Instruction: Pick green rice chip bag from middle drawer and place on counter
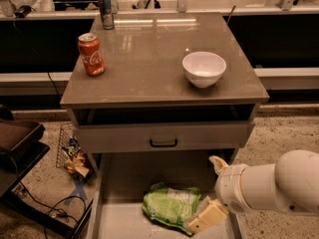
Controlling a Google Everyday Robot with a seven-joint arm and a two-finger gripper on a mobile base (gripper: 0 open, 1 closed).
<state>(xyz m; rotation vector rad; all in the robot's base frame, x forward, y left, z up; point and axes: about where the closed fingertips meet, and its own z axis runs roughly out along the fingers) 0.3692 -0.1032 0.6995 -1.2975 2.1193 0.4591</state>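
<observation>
The green rice chip bag (169, 205) lies crumpled on the pale bottom of the pulled-out middle drawer (122, 222), near its centre. My gripper (203, 193) comes in from the lower right on a thick white arm. It is open, with the lower cream finger (207, 217) against the bag's right edge and the upper finger (217, 163) above it, apart from the bag. The glossy grey-brown counter (149, 49) tops the cabinet above.
On the counter stand a white bowl (203, 68), a red cola can (91, 54) and a blue can (105, 10) at the back. A shut drawer front with a black handle (163, 142) overhangs the open drawer. A crumpled wrapper (75, 159) and cables lie on the floor to the left, and a dark case lies on a black stand there.
</observation>
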